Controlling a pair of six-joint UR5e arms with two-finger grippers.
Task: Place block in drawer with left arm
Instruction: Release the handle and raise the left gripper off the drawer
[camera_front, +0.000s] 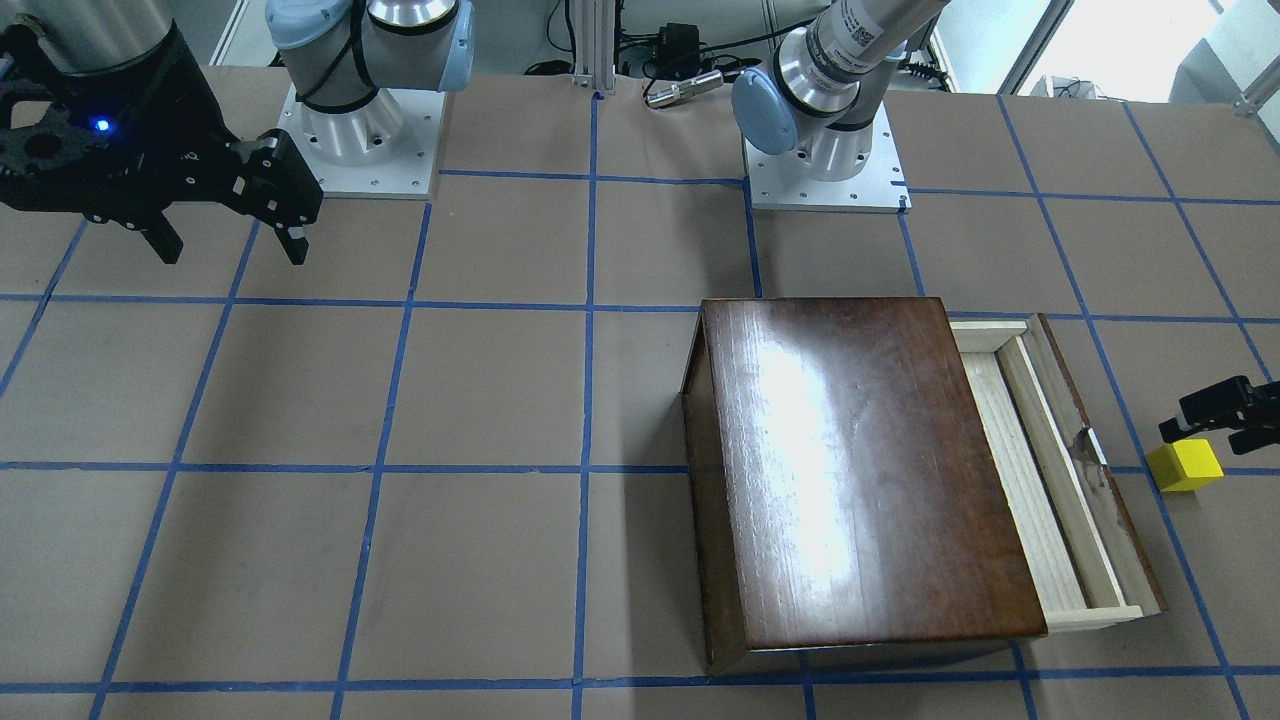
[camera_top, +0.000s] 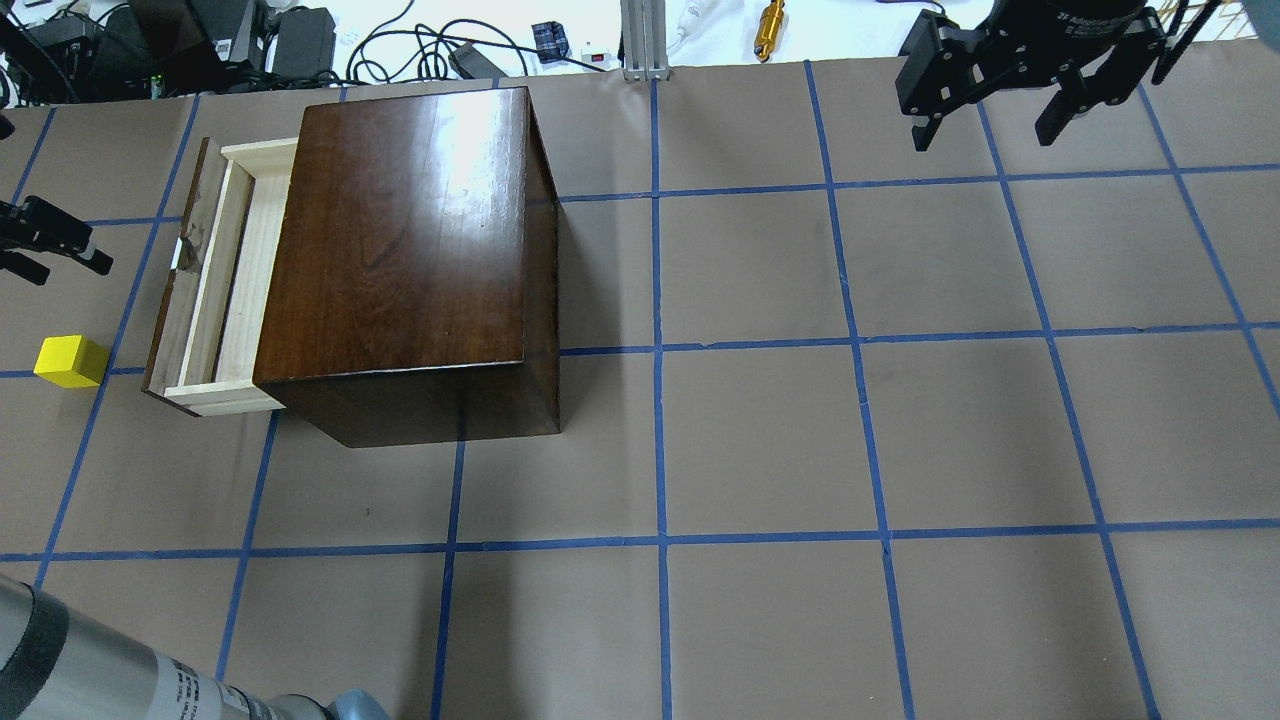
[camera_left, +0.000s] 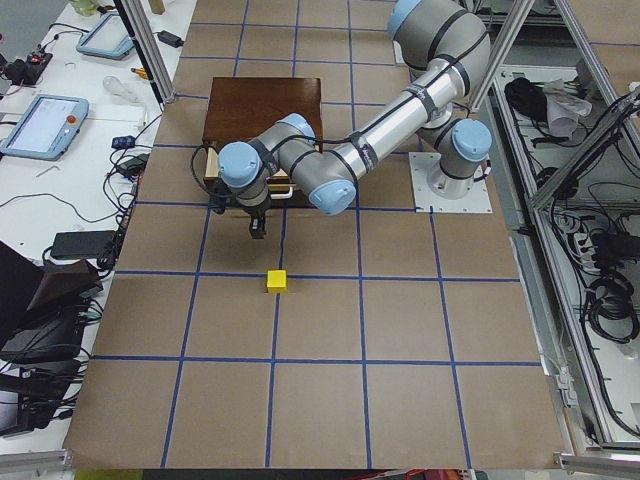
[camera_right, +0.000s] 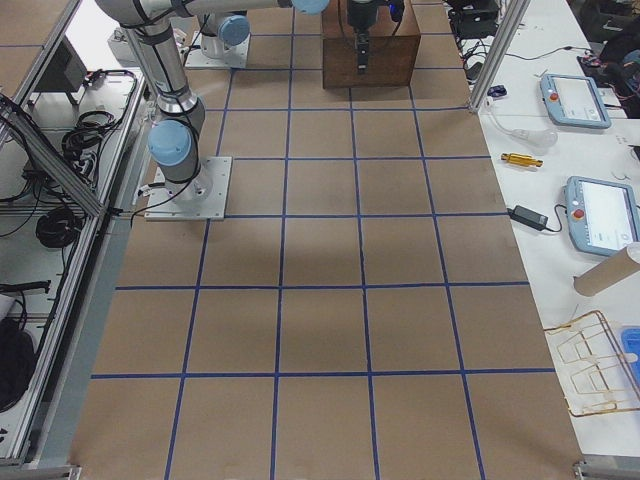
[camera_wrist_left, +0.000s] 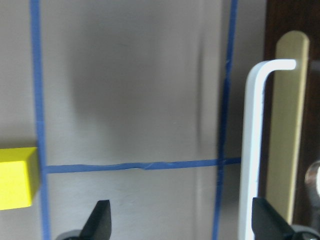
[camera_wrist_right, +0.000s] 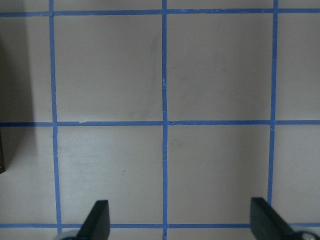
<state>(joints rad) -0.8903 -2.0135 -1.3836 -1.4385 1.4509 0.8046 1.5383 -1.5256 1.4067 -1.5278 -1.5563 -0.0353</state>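
The left gripper (camera_wrist_left: 181, 219) is hanging with its two black fingers (camera_wrist_left: 100, 220) spread wide and nothing between them. Only the tips are showing in the wrist view, and the front-facing and overhead cameras are both cropping its body at the frame edge. Beneath it, bare brown paper crossed by blue tape (camera_wrist_left: 135, 166) is filling the gap.

The block (camera_front: 1185, 466) is sitting on the table (camera_front: 300, 560) just beside that gripper, off to one side of the fingers rather than between them. The wrist camera is cutting it off at the frame's left edge. It is lying outside the drawer (camera_front: 1015, 470), near the dark front panel (camera_front: 1100, 500) but apart from it, on the side towards the table's left end.

The drawer is standing pulled part-way out of the wooden box (camera_front: 860, 470), which is resting nearer the operators' edge in the table's left half. The box is covering the drawer's inner end. A pale handle (camera_wrist_left: 251, 150) on the panel is showing blurred at close range. The left arm (camera_left: 390, 130) is reaching out from its base past the box.

Well apart, over the table's right half, the right gripper (camera_top: 980, 138) is hovering with fingers likewise parted and empty — its height above the paper is hard to judge.
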